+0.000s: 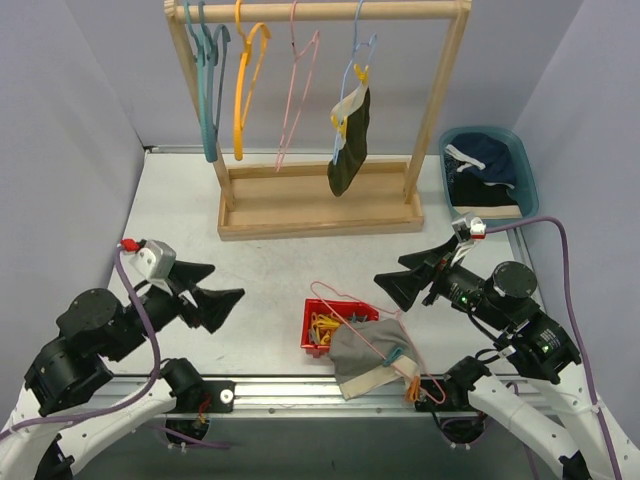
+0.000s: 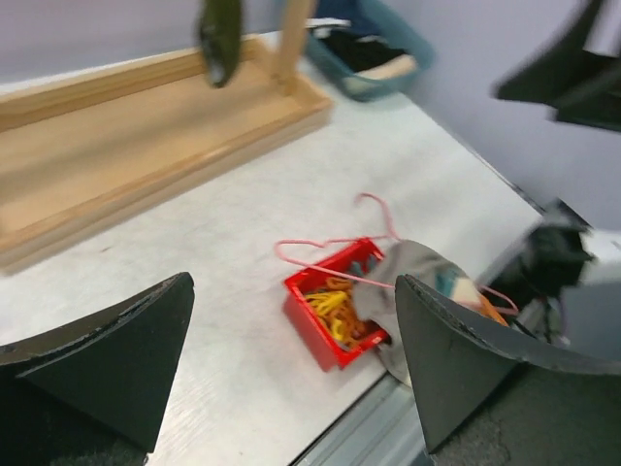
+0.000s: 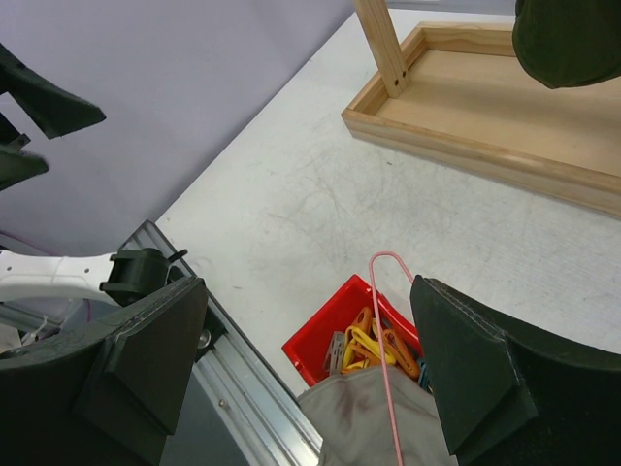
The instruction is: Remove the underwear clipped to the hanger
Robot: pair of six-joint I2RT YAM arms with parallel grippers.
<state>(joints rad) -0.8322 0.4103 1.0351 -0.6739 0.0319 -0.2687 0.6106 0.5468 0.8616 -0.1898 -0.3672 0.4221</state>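
Observation:
A dark olive-black underwear [image 1: 350,140] hangs clipped to a blue hanger [image 1: 360,50] on the wooden rack; its lower end shows in the wrist views [image 2: 221,34] [image 3: 568,39]. Grey-beige underwear [image 1: 368,358] [image 2: 417,260] [image 3: 369,427] lies at the table's front edge with a pink wire hanger [image 1: 345,298] [image 3: 388,320] across it. Navy underwear [image 1: 488,155] sits in the teal bin. My left gripper [image 1: 222,288] [image 2: 291,291] hovers open to the left of the grey pair. My right gripper [image 1: 392,275] [image 3: 309,291] hovers open high above and behind it. Neither holds anything.
A red box [image 1: 318,330] [image 2: 325,330] [image 3: 325,345] of yellow and orange clips sits partly under the grey cloth. The rack's wooden base [image 1: 300,215] spans the table's back. Four bare hangers hang on its rail [image 1: 320,10]. The teal bin [image 1: 520,160] stands back right.

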